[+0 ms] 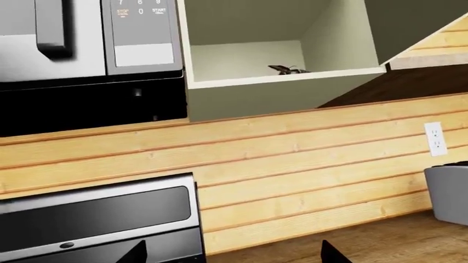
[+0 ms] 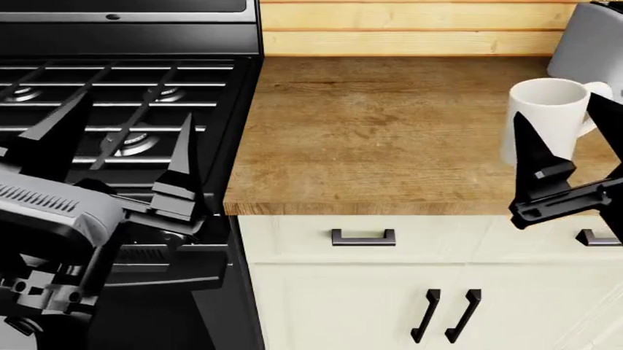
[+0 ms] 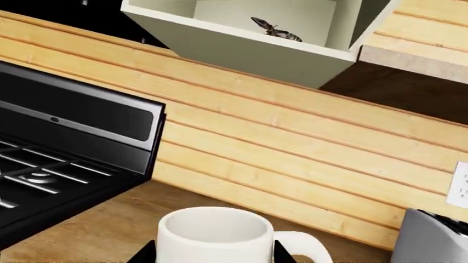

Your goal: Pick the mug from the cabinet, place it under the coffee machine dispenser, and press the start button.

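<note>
The right end effector (image 2: 570,157), nearest the head camera, stands with fingers apart holding the upright mug (image 2: 547,117) above the tabletop (image 2: 380,138), handle toward the grey appliance (image 2: 589,44), while the left end effector (image 2: 117,157), also apart, hovers well away over the stove (image 2: 117,95).

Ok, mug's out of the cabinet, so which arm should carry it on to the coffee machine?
Right. The right claw already holds the mug above the counter. The left claw hangs open over the stove, far from the mug.
</note>
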### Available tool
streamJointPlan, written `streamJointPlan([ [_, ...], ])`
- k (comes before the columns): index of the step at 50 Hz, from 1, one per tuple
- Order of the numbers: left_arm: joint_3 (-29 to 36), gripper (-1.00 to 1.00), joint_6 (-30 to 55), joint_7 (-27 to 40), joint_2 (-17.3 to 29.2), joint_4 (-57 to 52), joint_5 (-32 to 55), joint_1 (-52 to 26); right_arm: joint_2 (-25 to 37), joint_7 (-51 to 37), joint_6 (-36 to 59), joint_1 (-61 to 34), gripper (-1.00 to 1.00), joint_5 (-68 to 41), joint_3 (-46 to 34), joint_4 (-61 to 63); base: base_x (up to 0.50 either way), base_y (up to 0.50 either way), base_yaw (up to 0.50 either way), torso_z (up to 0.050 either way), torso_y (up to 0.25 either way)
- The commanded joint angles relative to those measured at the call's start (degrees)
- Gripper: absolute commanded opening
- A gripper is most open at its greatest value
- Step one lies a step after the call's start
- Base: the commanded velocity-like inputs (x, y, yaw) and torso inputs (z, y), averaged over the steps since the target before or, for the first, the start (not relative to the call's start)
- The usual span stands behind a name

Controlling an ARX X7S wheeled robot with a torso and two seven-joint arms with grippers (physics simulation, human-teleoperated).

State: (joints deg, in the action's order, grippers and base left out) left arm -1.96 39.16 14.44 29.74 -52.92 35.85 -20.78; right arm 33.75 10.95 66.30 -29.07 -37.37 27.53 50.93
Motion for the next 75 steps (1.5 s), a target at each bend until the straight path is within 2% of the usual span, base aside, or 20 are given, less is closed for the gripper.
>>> streamJointPlan([
  [1,-0.47,1.0,-0.03,0.68,0.31,-0.37,0.51,0.33,1.21,1.64,-4.59,5.04,-1.0,2.58,3.23,0.96,0.0,0.0,0.0,0.0,0.0],
  [18,-0.17,1.0,0.06,1.35,0.82,-0.78,1.0,0.05,0.8,2.8,-4.52,8.1,-1.0,0.68,9.84,1.36,0.0,-0.02,0.0,0.0,0.0],
  [61,-0.22,1.0,-0.46,2.81,1.85,-1.1,2.53,0.64,-2.06,2.16,-6.11,10.88,-1.0,-1.86,12.06,1.69,0.0,-0.5,0.0,0.0,0.0],
  [75,0.15,1.0,-1.36,2.67,2.14,-0.73,2.41,0.85,-2.93,1.34,-7.44,11.15,-1.0,-1.51,10.32,1.81,0.0,-0.5,0.0,0.0,0.0],
])
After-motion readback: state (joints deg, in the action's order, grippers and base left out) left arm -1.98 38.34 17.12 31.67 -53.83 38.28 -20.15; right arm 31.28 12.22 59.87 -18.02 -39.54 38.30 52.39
